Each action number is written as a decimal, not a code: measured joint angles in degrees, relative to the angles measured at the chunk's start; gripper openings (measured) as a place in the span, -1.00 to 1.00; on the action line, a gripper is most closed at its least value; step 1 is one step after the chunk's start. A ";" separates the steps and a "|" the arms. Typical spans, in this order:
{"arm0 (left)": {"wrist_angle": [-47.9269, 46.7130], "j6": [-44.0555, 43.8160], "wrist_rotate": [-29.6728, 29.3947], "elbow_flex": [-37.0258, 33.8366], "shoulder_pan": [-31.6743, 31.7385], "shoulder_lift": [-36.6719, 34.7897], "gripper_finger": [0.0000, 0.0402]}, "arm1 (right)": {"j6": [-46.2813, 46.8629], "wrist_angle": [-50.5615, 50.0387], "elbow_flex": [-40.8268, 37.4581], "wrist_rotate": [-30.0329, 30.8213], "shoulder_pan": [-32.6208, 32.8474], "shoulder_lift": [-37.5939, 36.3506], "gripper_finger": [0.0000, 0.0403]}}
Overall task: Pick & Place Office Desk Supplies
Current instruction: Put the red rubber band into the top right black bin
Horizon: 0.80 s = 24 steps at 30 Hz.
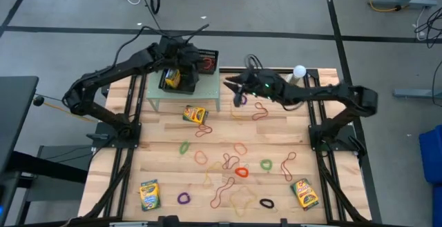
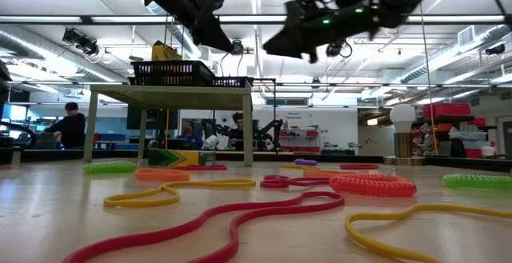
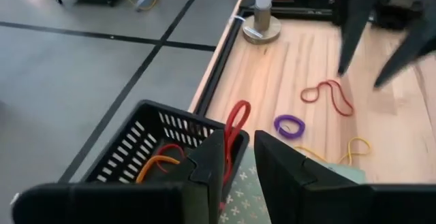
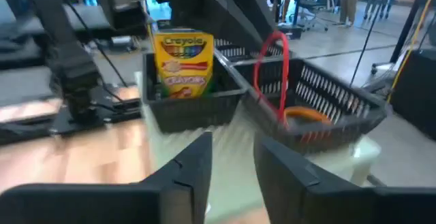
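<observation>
My left gripper is part open around a red rubber band at the rim of a black mesh tray that holds orange and red bands. A second tray beside it holds an upright crayon box. Both trays sit on a small pale-green stand at the table's far side. My right gripper stands open and holding nothing, level with the trays and just to their right. Three more crayon boxes and many bands lie on the table. My left gripper has the red band's near end between its two fingers, against the inner face of one finger. The fingers slant down from the table's left. The rest of the loop sticks out past the fingertips, clear above the tray with the orange bands.
A white ball-topped grey stand is at the far right corner. A purple band and a red one lie on the wood right of the green stand. People sit at desks in the room behind.
</observation>
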 joint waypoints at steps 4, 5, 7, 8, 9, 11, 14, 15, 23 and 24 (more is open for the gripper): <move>0.14 -0.34 1.61 -0.20 0.04 -0.04 -0.56 | -4.35 -6.78 11.14 -3.25 -2.50 6.22 -0.23; 0.29 -0.33 2.13 -0.20 0.00 -0.04 -0.56 | -5.63 -8.43 13.43 -3.51 -2.91 7.68 -0.20; 0.85 -0.31 2.34 -0.20 -0.06 -0.04 -0.56 | -7.78 -10.78 17.03 -3.64 -3.49 10.51 -0.18; 0.92 -0.31 2.55 -0.20 -0.07 -0.04 -0.56 | -8.52 -11.51 18.30 -3.42 -3.73 11.68 -0.18; 0.90 -0.42 2.91 -0.20 -0.05 -0.04 -0.56 | -8.90 -11.45 19.36 -2.81 -3.86 12.76 -0.19; 0.84 -0.77 3.90 -0.20 -0.04 -0.04 -0.56 | -9.44 -11.37 20.68 -2.21 -4.38 13.99 -0.23; 0.70 -0.75 3.98 -0.20 -0.07 -0.04 -0.56 | -10.75 -10.13 21.28 -2.15 -4.93 14.93 -0.36; 0.68 -0.73 3.98 -0.20 -0.07 -0.04 -0.56 | -11.05 -9.31 21.28 -2.14 -5.01 15.13 -0.42; 0.61 -0.47 2.51 -0.20 0.00 -0.49 -0.56 | -11.84 -6.48 21.30 -1.39 -6.11 15.16 -0.95; 0.42 -0.44 0.79 -0.20 0.00 -0.82 -0.56 | -11.81 -6.31 21.30 -1.31 -6.39 15.16 -0.96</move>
